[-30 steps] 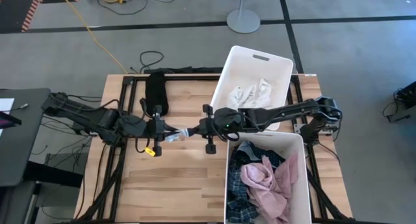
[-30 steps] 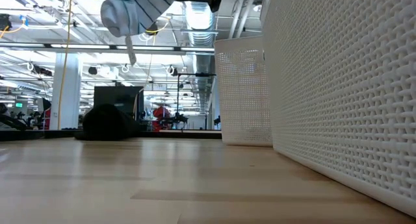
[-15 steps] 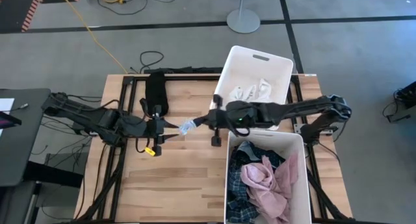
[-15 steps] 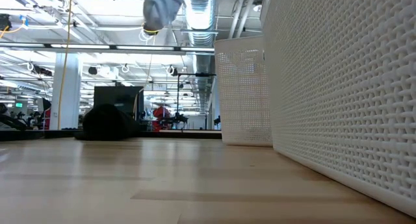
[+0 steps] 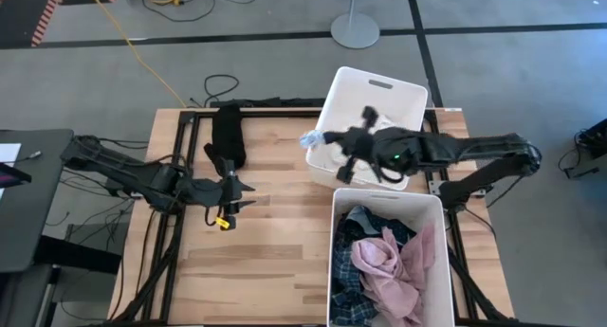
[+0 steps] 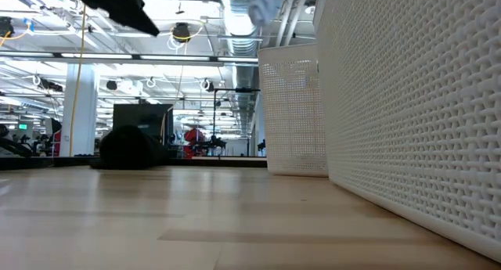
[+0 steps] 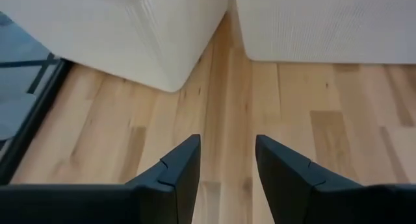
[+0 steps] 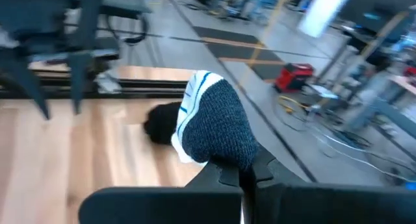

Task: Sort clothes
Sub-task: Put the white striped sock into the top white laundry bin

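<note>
My right gripper (image 5: 321, 139) is shut on a striped sock (image 5: 308, 138), white with blue stripes and a dark grey end, held in the air at the left rim of the far white bin (image 5: 403, 92). White socks (image 5: 365, 136) lie in that bin. The pink piece (image 5: 389, 261) and the blue plaid shirt (image 5: 346, 280) lie in the near bin (image 5: 444, 270). A black piece (image 5: 228, 136) lies flat on the table's far left part; it also shows in the low view (image 6: 129, 149). My left gripper (image 5: 245, 190) is open and empty above the table's middle. My right gripper pinches the sock's dark grey end (image 8: 224, 152) between its two fingers. The sock sticks out past the fingertips, its white striped part (image 8: 192, 100) beyond the grey. It is lifted clear of the table, over the far bin's left rim.
The two white bins stand side by side on the table's right half, with a narrow gap (image 7: 229, 36) between them. Bare wood (image 5: 256, 261) lies at the near left. Black frame bars (image 5: 266, 109) run along the table's far edge.
My right gripper has carried the striped sock up and toward the table's far right, from beside my left gripper to the far bin's left rim, and has turned on the way. The sock has come away from my left gripper, which has opened and moved down a little.
</note>
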Tool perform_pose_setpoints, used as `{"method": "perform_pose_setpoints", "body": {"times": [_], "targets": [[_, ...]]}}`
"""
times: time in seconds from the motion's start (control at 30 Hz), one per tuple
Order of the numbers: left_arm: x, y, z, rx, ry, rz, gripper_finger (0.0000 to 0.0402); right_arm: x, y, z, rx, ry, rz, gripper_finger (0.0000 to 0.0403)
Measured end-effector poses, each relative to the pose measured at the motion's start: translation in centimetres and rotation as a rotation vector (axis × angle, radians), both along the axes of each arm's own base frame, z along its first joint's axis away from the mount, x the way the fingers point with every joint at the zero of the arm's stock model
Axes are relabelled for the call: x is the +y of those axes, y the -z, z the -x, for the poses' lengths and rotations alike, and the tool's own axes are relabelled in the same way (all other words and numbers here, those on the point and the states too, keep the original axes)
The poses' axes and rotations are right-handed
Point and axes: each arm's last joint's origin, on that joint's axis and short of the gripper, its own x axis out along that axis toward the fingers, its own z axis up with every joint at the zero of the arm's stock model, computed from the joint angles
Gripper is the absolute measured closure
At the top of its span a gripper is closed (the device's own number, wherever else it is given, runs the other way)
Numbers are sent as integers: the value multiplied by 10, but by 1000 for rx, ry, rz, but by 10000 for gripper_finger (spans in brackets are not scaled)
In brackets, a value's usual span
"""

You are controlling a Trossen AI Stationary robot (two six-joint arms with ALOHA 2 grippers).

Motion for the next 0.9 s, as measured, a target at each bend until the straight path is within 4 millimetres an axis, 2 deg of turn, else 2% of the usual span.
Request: {"method": "perform_pose_setpoints", "body": {"times": [0.2,0.4,0.9], "targets": [[-1,26,-2,1,-4,5,258,-19,-9,37,37,179,-20,403],[-1,46,-2,-12,-3,9,258,-42,-5,68,100,357,-107,403],[1,68,0,-2,-12,-10,259,-74,20,98,311,653,-245,403]]}}
